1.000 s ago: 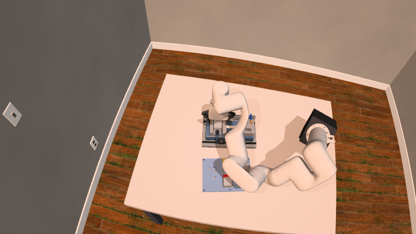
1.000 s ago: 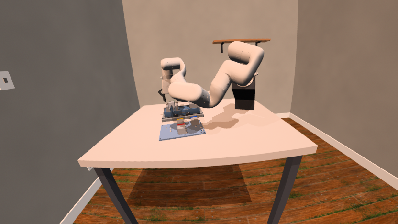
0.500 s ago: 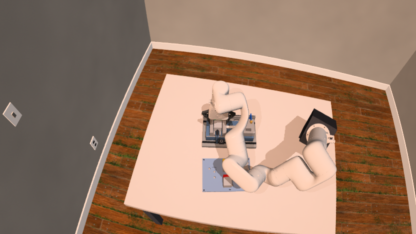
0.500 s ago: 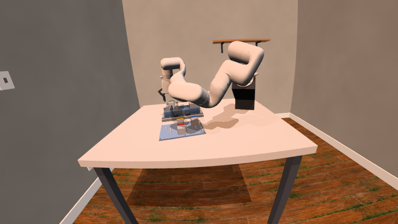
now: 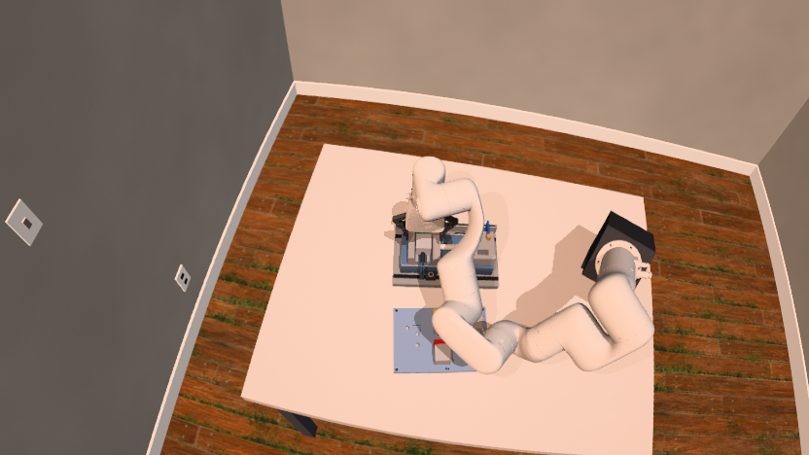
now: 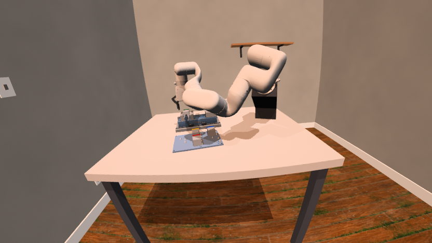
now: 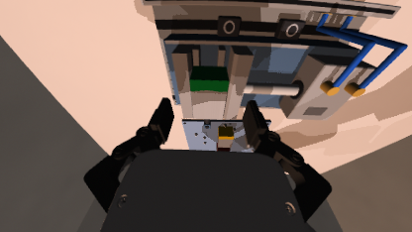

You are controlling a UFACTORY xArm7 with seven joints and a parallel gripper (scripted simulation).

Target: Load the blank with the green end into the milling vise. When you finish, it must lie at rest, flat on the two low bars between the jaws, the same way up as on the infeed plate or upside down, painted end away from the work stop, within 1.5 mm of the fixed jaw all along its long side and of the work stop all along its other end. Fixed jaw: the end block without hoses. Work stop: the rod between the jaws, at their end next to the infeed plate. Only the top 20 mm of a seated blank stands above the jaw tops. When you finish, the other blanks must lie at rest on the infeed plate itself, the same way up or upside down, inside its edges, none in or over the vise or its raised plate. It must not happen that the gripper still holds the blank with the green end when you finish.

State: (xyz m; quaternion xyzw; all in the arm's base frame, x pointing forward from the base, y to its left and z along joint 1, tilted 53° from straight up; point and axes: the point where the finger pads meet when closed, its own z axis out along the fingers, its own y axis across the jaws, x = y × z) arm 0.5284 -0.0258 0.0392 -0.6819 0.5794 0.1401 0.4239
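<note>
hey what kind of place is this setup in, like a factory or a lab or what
Probably a small machine-tending test cell in a plain room, not a factory floor. A milling vise with blue hoses and an infeed plate holding blanks sit on one table, served by a single arm whose gripper hangs open.
</note>
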